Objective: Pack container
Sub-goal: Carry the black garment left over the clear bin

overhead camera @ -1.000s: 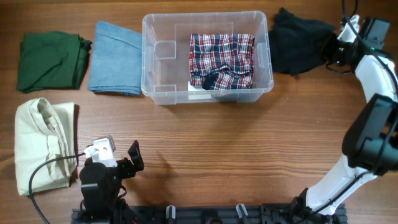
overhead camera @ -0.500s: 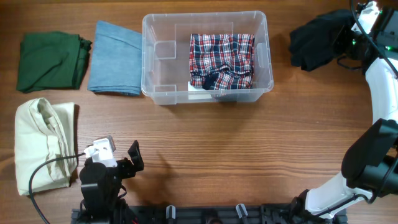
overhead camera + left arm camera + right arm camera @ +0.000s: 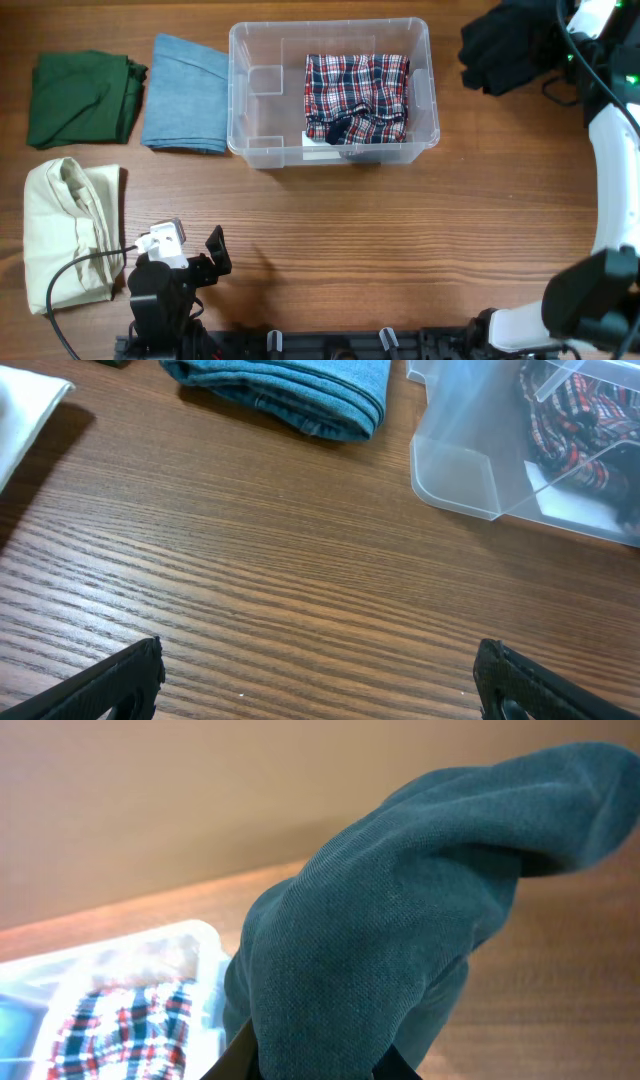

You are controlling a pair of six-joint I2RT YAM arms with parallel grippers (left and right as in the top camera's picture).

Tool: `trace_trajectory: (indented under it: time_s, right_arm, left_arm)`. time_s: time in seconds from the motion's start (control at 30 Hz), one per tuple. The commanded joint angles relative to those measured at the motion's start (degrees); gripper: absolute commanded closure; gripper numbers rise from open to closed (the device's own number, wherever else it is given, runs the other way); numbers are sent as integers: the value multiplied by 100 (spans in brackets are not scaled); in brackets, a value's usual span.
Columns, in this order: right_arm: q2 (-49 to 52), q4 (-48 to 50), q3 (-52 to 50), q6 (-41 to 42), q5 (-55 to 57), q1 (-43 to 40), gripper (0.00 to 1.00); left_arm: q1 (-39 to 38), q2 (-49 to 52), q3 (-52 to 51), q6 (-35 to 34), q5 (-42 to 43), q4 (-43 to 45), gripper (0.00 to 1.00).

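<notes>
The clear plastic container (image 3: pixel 265 110) stands at the back middle of the table, with a folded red, white and blue plaid garment (image 3: pixel 356 95) in its right half. My right gripper (image 3: pixel 562 42) is raised at the far right, shut on a dark garment (image 3: pixel 505 45) that hangs bunched to the right of the container. In the right wrist view the dark cloth (image 3: pixel 400 920) fills the middle of the frame and hides the right gripper's (image 3: pixel 315 1065) fingertips. My left gripper (image 3: pixel 190 262) rests near the front left edge, wide open over bare wood (image 3: pixel 320 690). The container's corner (image 3: pixel 460 470) lies ahead of it.
A folded green garment (image 3: pixel 80 97) and a folded blue one (image 3: pixel 185 93) lie left of the container. A cream garment (image 3: pixel 65 230) lies at the left edge near my left arm. The blue garment (image 3: pixel 290 390) also shows ahead in the left wrist view.
My right arm has lifted the dark garment off the table beside the container and raised it toward the back right. The left arm has not moved.
</notes>
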Motion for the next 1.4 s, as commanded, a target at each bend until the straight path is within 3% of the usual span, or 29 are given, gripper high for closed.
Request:
trace_trajectory:
  time_s: [0.0, 0.63, 1.0, 1.37]
  right_arm:
    - [-542, 4, 256, 70, -37, 136, 96]
    - [-1021, -317, 256, 511, -184, 2203, 96]
    - [-953, -479, 254, 1681, 754, 3285, 96]
    - [-472, -269, 254, 1958, 1176, 3633, 96]
  left_arm:
    - [35, -46, -2, -70, 87, -61, 0]
    - [35, -46, -2, -70, 87, -61, 0]
    - [35, -46, -2, -70, 87, -61, 0]
    - [35, -46, -2, -70, 87, -61, 0]
